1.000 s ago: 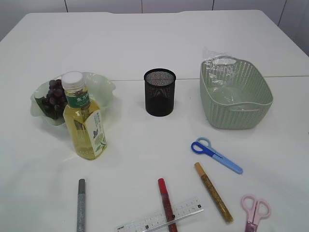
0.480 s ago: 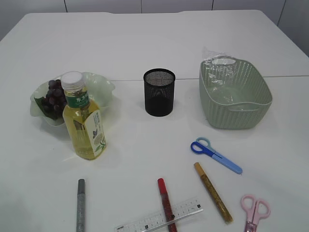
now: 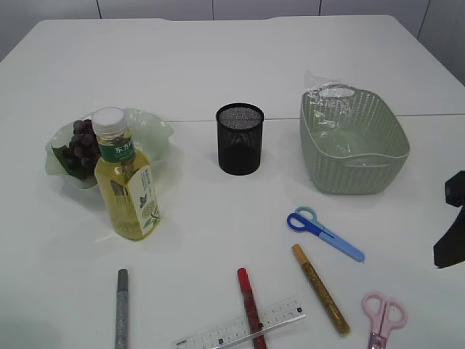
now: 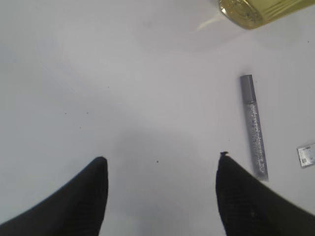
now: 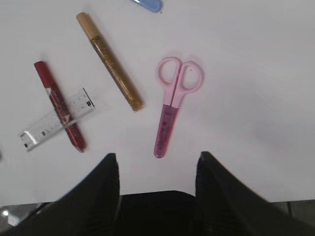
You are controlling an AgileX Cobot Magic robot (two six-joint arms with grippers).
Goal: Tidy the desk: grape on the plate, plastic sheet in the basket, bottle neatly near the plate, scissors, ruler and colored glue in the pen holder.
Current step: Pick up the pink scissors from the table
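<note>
on the white table (image 3: 218, 65): grape (image 3: 81, 143) already in the pale green plate (image 3: 156, 134) at far left, bottle (image 3: 128, 182) of yellow liquid upright just in front of that plate, touching or nearly touching its rim. black mesh pen holder (image 3: 240, 138) upright at centre, nothing poking above its rim. green basket (image 3: 354, 142) to the right, with the clear plastic sheet (image 3: 327, 91) draped at its far rim, partly inside.

near the front edge, all flat and apart from the holder: silver glue (image 3: 121, 307) at left; red glue (image 3: 251, 307) lying across the clear ruler (image 3: 241, 326), touching it; gold glue (image 3: 320, 288) just right of those; blue scissors (image 3: 324, 232) between gold glue and basket; pink scissors (image 3: 382, 317) at far right, blades closed.

left gripper (image 4: 160, 189) spread wide over bare table, holding nothing, silver glue just beside its right-hand finger, bottle base at the top of that view. right gripper (image 5: 156, 179) likewise spread wide and empty, hovering above the tip of the pink scissors, not touching; dark part of that arm visible at the right edge of the exterior view.
</note>
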